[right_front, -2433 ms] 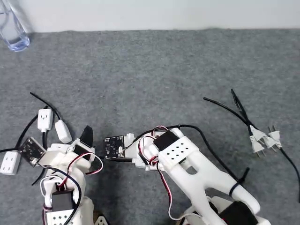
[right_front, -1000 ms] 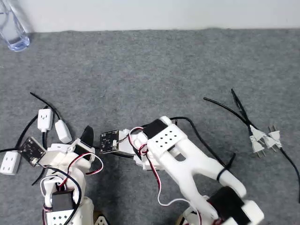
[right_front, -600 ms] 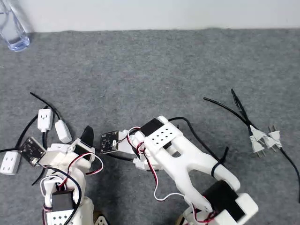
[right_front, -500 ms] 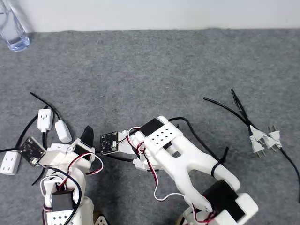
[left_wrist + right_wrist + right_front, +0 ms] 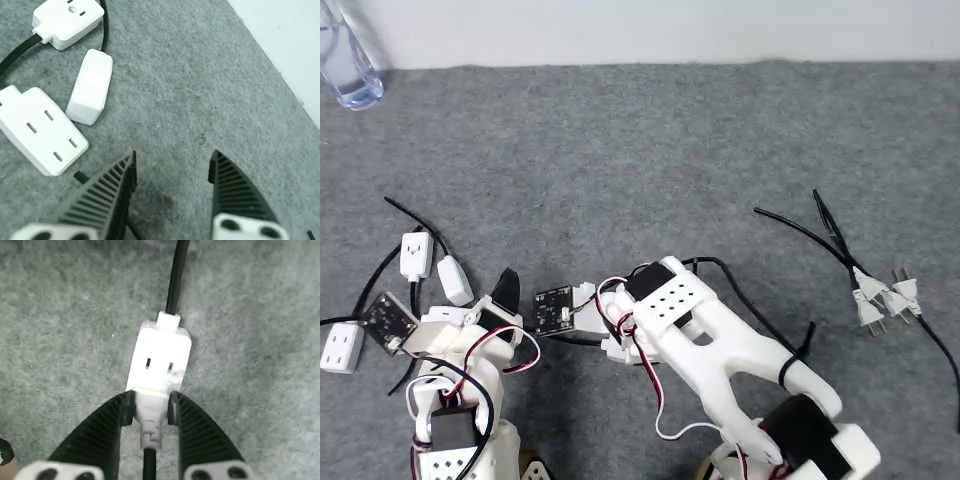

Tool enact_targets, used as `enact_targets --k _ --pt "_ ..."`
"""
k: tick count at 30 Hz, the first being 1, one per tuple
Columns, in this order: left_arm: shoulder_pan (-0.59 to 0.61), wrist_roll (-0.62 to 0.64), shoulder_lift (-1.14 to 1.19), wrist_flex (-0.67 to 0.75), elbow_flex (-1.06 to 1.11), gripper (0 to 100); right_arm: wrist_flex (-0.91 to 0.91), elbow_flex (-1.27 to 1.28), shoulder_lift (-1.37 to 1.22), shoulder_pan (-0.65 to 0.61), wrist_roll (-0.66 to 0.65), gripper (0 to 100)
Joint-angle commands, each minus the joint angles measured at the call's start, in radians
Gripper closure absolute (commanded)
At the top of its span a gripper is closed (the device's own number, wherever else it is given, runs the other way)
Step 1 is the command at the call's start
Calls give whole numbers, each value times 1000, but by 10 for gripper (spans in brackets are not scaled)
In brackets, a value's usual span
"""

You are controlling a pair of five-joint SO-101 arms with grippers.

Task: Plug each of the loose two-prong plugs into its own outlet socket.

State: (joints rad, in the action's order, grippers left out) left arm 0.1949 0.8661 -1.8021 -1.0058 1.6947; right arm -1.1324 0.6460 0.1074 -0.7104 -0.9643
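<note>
Plug (image 5: 150, 415) between right jaws

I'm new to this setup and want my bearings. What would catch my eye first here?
The right pincer is shut on a plug set on the top face of a white socket, near the front middle of the grey mat. The left pincer hangs open beside more white sockets, and loose plugs lie far off at the mat's right side.
</note>
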Motion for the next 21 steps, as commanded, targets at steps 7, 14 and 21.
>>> enact_targets --k 7,14,21 --pt "-5 -8 -2 0 -12 775 -35 -18 5 -7 -8 950" --pt "-5 -8 -2 2 -12 775 -199 -127 54 -13 26 693" --pt "-5 -8 -2 3 -12 774 -185 -129 12 -59 43 719"
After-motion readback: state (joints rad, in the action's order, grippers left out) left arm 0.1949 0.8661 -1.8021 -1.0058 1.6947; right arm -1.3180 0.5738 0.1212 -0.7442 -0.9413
